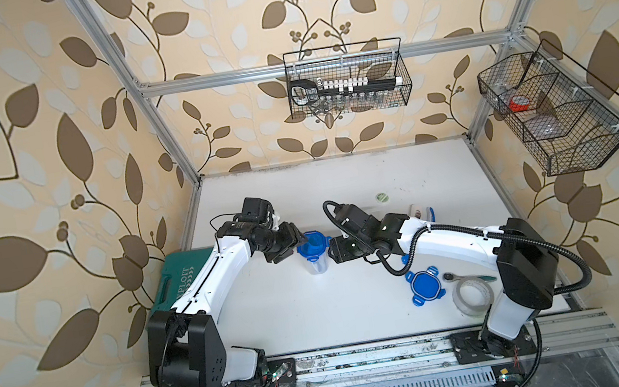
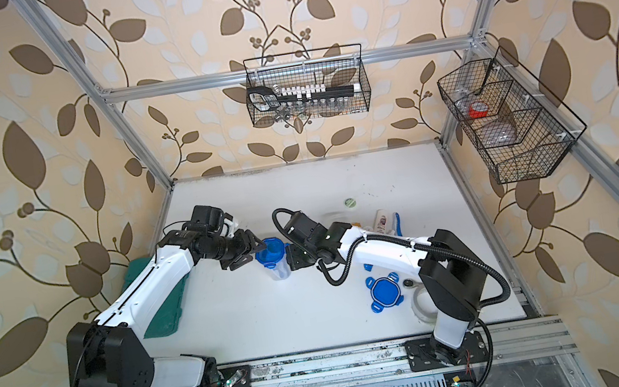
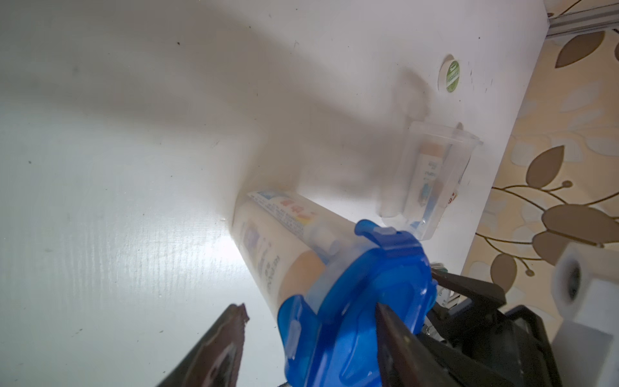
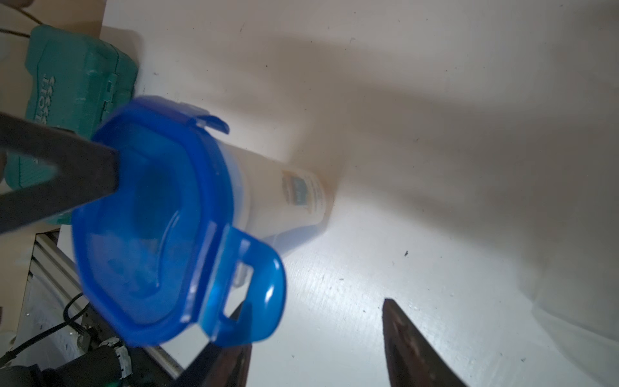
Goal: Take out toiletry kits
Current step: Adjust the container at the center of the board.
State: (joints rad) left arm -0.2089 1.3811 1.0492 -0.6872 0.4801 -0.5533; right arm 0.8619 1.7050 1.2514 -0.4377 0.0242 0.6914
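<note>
**Lid still on, kit standing inside**

From the left, the left gripper (image 3: 310, 306) stands with jaws parted and holds nothing, one finger laid over the blue lid (image 1: 312, 243) of the upright jar (image 1: 315, 263) in the middle. The toiletry kit (image 3: 268, 241) stands on end inside, long axis vertical, so I'd judge it can only leave upward once that lid lifts. Just right of the jar, the right gripper (image 4: 316, 305) also gapes empty, one finger beside a raised tab. Both are equally near. Farther right, a green-white disc (image 1: 383, 196) lies loose on the table (image 1: 278, 325).

Lidded jar (image 1: 316, 263) between left end effector (image 1: 295, 244) and right end effector (image 1: 330, 251), disc (image 1: 383, 197) behind.
</note>
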